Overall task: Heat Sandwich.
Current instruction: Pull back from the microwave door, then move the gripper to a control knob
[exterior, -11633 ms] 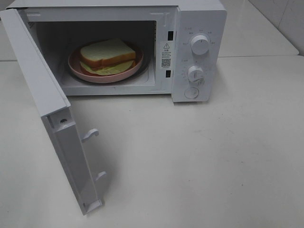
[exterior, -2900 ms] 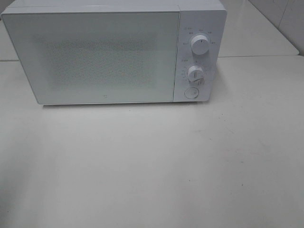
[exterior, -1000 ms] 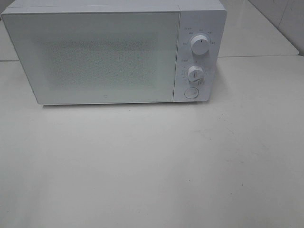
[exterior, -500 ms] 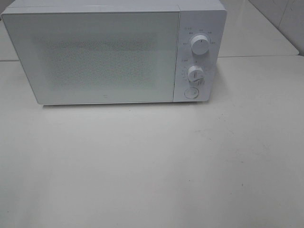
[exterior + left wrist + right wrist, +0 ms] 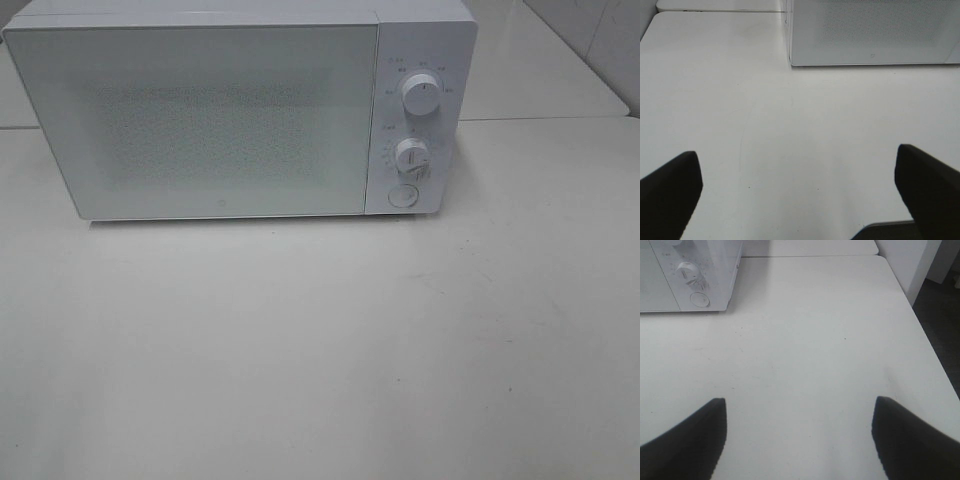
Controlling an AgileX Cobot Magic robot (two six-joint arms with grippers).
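Note:
The white microwave (image 5: 220, 120) stands at the back of the table with its door shut. The sandwich is hidden behind the frosted door, and so is its plate. Neither gripper shows in the exterior high view. In the left wrist view my left gripper (image 5: 800, 200) is open and empty, low over the table in front of the microwave's left corner (image 5: 875, 30). In the right wrist view my right gripper (image 5: 799, 440) is open and empty, well back from the microwave's control panel (image 5: 690, 270).
The panel has an upper knob (image 5: 422, 95), a lower knob (image 5: 411, 157) and a round door button (image 5: 403, 196). The white table (image 5: 330, 340) stretches out in front. Its right edge (image 5: 927, 340) drops off to the floor.
The microwave door, wide open 11.6 s ago with the sandwich on a pink plate inside, is now shut. Nothing has visibly moved over the last second.

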